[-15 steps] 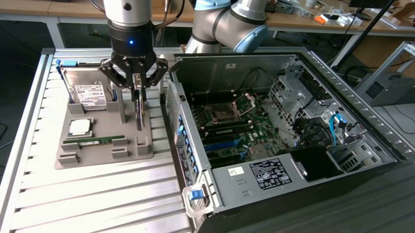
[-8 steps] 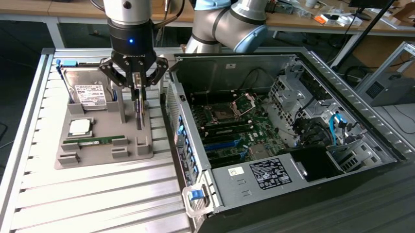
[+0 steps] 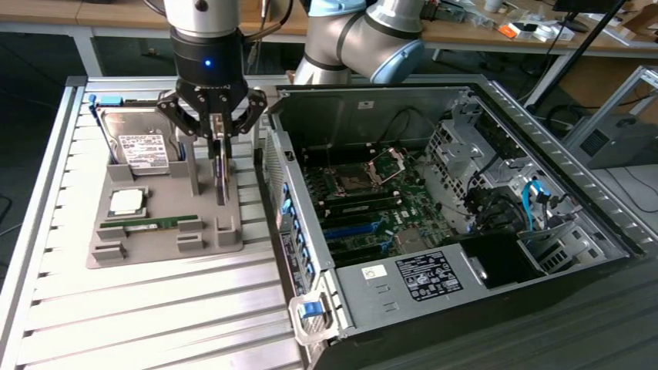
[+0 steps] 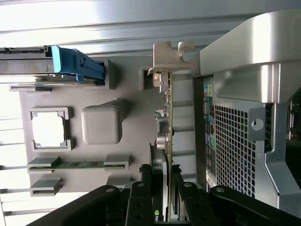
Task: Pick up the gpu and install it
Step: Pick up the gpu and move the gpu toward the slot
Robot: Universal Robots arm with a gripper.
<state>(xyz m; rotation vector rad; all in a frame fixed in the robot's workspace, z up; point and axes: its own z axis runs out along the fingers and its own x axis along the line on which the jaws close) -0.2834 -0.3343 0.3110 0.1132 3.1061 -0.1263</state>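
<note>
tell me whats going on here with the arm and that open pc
A robot arm's tool is down over the grey parts tray, its fingers closed on either side of the gpu, the green card held on edge there. The card looks to be lifted out of its tray slots. The hard drive, processor and RAM stick lie in the same tray. The open computer case stands right beside it.

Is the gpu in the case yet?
Out: the gpu is on edge above the grey tray, outside the computer case, held in the gripper.
</note>
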